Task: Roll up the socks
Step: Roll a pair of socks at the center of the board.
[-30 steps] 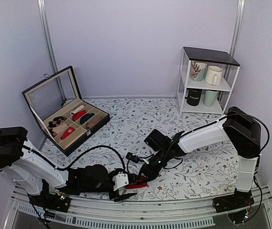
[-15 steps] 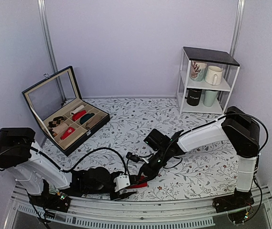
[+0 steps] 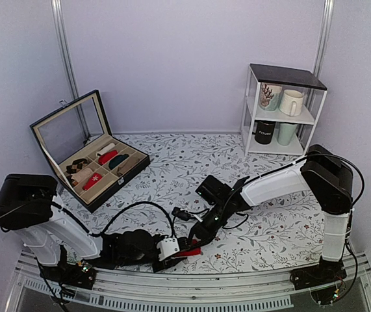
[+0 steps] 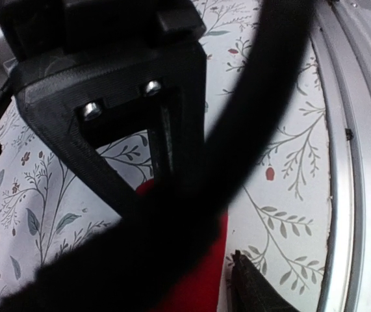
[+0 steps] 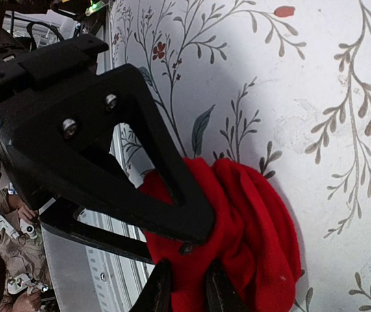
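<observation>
Lying bunched near the front edge of the flower-patterned counter (image 3: 172,169), the socks (image 5: 250,227) are pinched by the right gripper (image 5: 186,289), its jaws pressed nearly together on a fold of the red fabric. The left gripper (image 3: 182,249) is set against the same heap from the opposite side. Red fabric is seen between its jaws, but whether they clamp it cannot be told, as the wrist view is crossed by a blurred black cable (image 4: 263,97).

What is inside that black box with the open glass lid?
The black box holds sock rolls: cream, red, dark green, patterned black-brown. What lies beneath the rolls is covered.
</observation>
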Tool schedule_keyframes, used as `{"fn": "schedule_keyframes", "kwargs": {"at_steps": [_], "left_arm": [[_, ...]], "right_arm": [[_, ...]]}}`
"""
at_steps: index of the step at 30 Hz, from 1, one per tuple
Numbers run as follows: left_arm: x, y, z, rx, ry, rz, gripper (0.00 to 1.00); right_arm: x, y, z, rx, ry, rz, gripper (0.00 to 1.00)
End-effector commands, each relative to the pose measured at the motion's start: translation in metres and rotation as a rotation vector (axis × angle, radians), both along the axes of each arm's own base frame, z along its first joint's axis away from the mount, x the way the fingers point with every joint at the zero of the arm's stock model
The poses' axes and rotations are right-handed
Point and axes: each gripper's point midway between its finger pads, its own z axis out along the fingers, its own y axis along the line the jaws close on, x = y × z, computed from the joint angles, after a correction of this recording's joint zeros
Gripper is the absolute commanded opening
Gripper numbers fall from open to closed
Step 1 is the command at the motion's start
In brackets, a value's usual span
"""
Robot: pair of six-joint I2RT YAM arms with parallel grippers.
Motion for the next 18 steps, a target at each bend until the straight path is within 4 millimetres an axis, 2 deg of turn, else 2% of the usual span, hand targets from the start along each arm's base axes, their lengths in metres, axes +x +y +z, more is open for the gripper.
{"fn": "schedule_keyframes", "kwargs": {"at_steps": [1, 7, 14, 18], "left_arm": [[-0.002, 0.004, -0.017, 0.053, 0.026, 0.017, 0.49], [0.001, 0.009, -0.023, 0.067, 0.028, 0.041, 0.66], [0.006, 0.013, -0.020, 0.054, 0.011, 0.070, 0.72], [0.007, 0.015, -0.024, 0.063, 0.012, 0.079, 0.71]], "right_arm": [[-0.030, -0.067, -0.071, -0.372, 0.099, -0.018, 0.18], [-0.031, -0.067, -0.071, -0.370, 0.101, -0.015, 0.18], [-0.031, -0.068, -0.072, -0.373, 0.103, -0.014, 0.18], [-0.032, -0.068, -0.072, -0.372, 0.108, -0.015, 0.18]]}}
